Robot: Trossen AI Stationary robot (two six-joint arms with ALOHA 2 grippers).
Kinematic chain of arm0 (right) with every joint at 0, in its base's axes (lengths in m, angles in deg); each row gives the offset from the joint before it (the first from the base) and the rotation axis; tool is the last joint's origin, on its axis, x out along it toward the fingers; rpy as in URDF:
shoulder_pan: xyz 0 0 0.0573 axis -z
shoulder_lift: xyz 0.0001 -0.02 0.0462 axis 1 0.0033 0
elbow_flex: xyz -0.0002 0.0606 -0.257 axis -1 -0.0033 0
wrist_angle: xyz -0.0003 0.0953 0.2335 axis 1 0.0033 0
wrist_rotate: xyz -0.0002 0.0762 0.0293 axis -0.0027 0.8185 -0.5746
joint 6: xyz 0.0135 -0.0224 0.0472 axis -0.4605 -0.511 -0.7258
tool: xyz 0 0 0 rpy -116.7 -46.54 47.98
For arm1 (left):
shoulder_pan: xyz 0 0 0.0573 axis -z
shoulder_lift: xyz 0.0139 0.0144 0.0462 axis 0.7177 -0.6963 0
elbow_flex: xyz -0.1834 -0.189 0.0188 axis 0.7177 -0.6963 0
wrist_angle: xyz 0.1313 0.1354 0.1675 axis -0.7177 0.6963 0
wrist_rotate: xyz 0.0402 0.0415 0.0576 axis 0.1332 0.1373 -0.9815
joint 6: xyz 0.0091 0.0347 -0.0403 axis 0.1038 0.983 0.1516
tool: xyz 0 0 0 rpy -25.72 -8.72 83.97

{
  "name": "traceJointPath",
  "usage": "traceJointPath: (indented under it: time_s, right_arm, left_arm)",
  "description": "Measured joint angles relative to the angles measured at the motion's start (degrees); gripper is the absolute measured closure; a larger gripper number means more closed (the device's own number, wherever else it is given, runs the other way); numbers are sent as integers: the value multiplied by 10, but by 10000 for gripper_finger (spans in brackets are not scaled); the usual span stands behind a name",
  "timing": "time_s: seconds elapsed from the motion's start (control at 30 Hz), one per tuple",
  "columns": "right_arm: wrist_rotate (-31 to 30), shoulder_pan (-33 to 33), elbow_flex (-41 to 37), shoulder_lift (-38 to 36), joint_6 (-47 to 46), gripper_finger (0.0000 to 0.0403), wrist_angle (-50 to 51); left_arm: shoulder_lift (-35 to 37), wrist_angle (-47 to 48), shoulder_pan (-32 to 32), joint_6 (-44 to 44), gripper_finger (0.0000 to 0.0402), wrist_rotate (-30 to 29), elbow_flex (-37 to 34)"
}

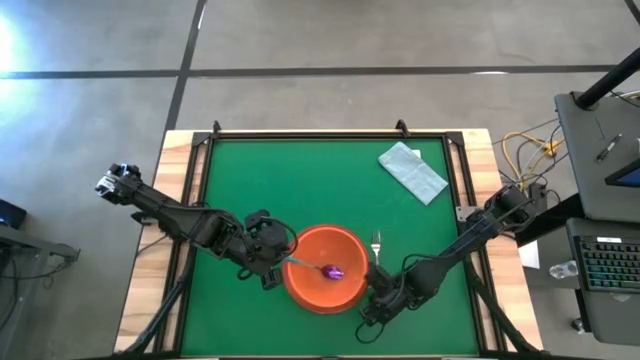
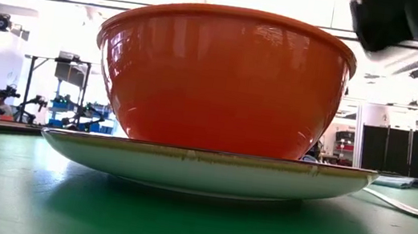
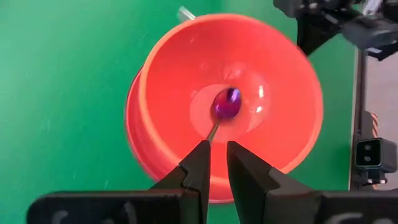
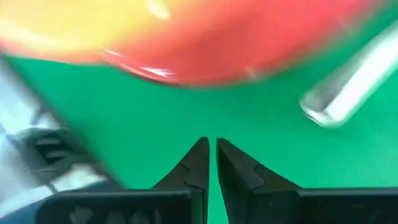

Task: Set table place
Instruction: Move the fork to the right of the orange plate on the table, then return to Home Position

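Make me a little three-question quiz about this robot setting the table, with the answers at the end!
1. True or false: the bowl sits on the plate.
2. Where does the spoon have its purple end? A in the bowl, B on the cloth, C on the bare table.
3. Which gripper, if either, has the spoon handle between its fingers?

Key: 1 true. 2 A. 3 neither; the right gripper is shut beside the fork.
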Motion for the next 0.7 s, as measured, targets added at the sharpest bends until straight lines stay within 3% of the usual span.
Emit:
traceJointPath:
  time_s: [0.17,0.3,0.43,0.57,0.63,0.7]
  right_arm:
    - [-150,6,95,-23,127,381,8]
    - [-253,15,191,-53,332,381,61]
    - [-296,14,276,-86,418,381,79]
    - [-306,11,351,-119,537,381,54]
    - [-293,4,379,-131,625,380,31]
    - [-242,-1,404,-140,706,380,2]
  left_arm:
    - [6,-70,0,149,362,2,0]
    - [28,-109,1,195,362,16,17]
    - [58,-179,2,197,362,61,22]
    - [97,-246,2,279,362,224,21]
    - [111,-299,2,287,362,256,20]
    - [122,-325,2,301,362,257,19]
